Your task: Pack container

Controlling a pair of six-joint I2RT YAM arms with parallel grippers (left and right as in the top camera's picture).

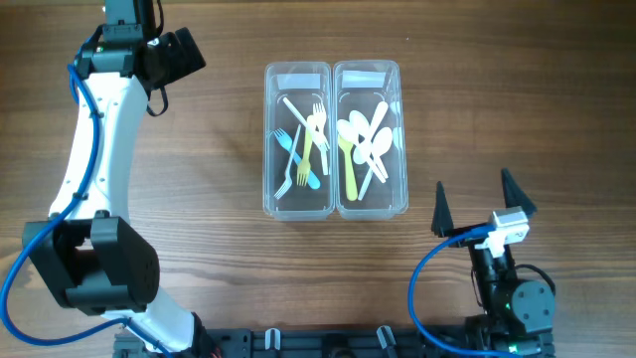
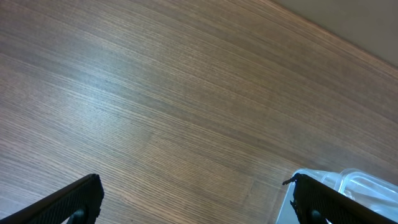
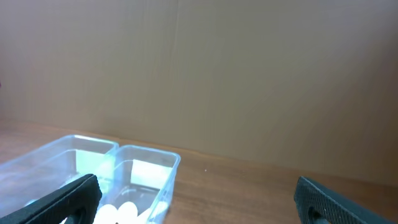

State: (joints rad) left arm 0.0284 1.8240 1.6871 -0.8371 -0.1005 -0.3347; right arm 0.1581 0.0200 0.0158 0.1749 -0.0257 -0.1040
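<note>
Two clear plastic containers stand side by side at the table's middle. The left container (image 1: 298, 139) holds forks, white, yellow and blue. The right container (image 1: 371, 137) holds spoons, mostly white, one yellow-green. My left gripper (image 2: 196, 199) is open and empty over bare table at the far left, with a container corner (image 2: 360, 183) beside its right finger. My right gripper (image 1: 484, 207) is open and empty near the front right. In the right wrist view (image 3: 196, 199) it looks toward both containers (image 3: 134, 174), with white spoons (image 3: 118, 213) showing.
The wooden table (image 1: 199, 199) runs under everything. A plain wall (image 3: 199, 74) stands behind the table's far edge. The left arm's white link (image 1: 94, 149) stretches along the left side.
</note>
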